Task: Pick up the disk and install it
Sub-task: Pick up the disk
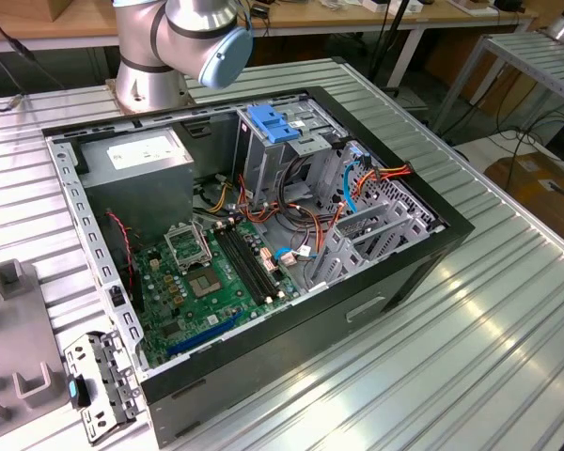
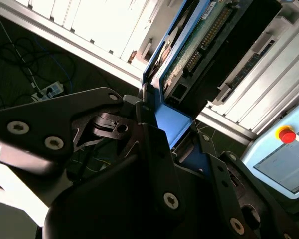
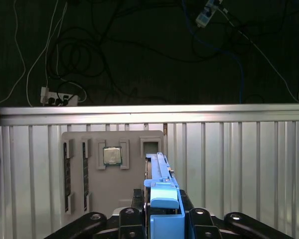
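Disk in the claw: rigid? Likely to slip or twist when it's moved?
Probably rigid: the disk shows a solid body with a bare circuit board, so no flop, but likely knock-sensitive. The claw grips its smooth blue plastic frame at one end, so it may slip or pivot. Probably dense for its size.

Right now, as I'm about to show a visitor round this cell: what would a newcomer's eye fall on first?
Most striking is the open computer case on the ribbed metal table in the exterior view, its green motherboard bared. In the first wrist view the claw grips the blue-framed disk edge-on, in front of a grey tray holding a processor chip.
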`<move>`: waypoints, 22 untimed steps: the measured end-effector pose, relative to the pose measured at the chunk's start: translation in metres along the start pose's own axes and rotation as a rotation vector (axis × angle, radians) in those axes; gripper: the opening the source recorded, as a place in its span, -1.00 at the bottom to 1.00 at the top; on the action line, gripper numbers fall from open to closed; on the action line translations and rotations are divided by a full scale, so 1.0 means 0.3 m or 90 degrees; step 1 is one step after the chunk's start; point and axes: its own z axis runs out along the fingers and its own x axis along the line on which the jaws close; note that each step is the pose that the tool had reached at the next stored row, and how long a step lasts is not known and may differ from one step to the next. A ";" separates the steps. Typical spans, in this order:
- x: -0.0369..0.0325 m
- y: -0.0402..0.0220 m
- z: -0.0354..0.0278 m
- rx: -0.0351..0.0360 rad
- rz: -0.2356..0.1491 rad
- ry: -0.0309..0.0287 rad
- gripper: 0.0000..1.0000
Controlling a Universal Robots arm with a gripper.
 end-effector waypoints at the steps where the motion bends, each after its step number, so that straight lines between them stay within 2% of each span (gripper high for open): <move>1: 0.000 0.000 -0.002 0.0000 0.000 0.0000 -0.26; 4: 0.000 0.000 -0.012 0.0000 0.000 0.0000 -0.26; 14: 0.000 0.000 -0.026 0.0000 0.000 0.0000 -0.26; 15: 0.000 0.000 -0.031 0.0000 0.000 0.0000 -0.26; 18: -0.001 0.000 -0.074 0.0000 0.000 0.0003 -0.26; 22: -0.001 0.000 -0.086 0.0000 0.000 0.0003 -0.26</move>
